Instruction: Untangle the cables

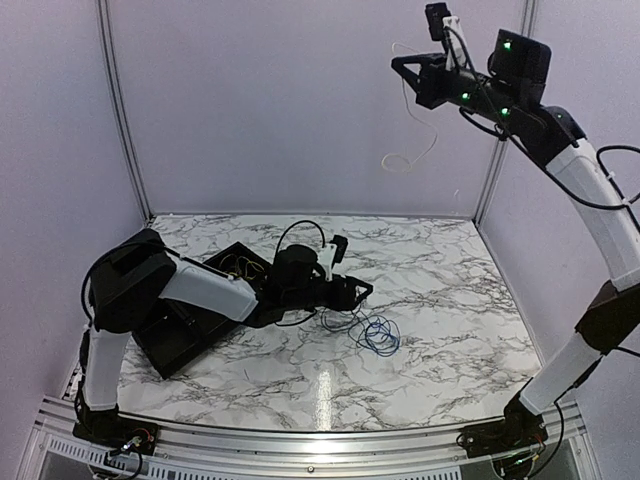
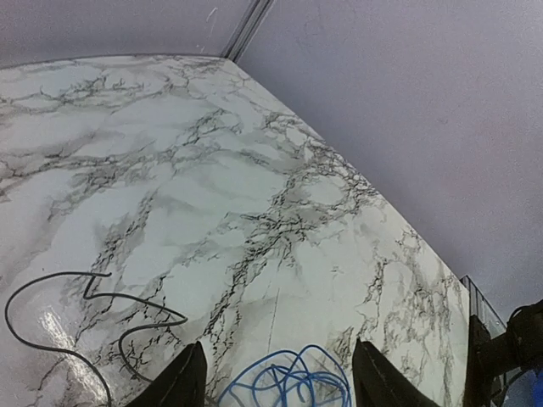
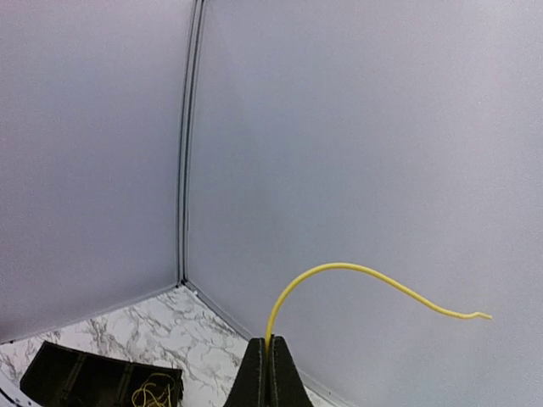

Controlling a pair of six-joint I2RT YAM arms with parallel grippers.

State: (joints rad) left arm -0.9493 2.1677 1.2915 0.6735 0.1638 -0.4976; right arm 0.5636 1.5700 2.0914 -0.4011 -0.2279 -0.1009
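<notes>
My right gripper [image 1: 398, 66] is raised high at the back right and shut on the yellow cable [image 1: 420, 140], which hangs down in front of the wall. In the right wrist view the fingers [image 3: 268, 343] pinch the yellow cable [image 3: 356, 270] and its free end arcs right. My left gripper [image 1: 362, 292] is open and low over the table. The blue cable [image 1: 378, 335] lies coiled just right of it. In the left wrist view the blue cable [image 2: 293, 377] lies between the open fingers [image 2: 182, 377]. The black cable [image 2: 85, 314] curls on the table to the left, and also shows in the top view [image 1: 340, 322].
A black tray [image 1: 190, 330] lies at the left under my left arm, with more yellow wire [image 1: 243, 265] in it; the tray also shows in the right wrist view [image 3: 76, 373]. Purple walls close the marble table [image 1: 450, 300] at the back and sides.
</notes>
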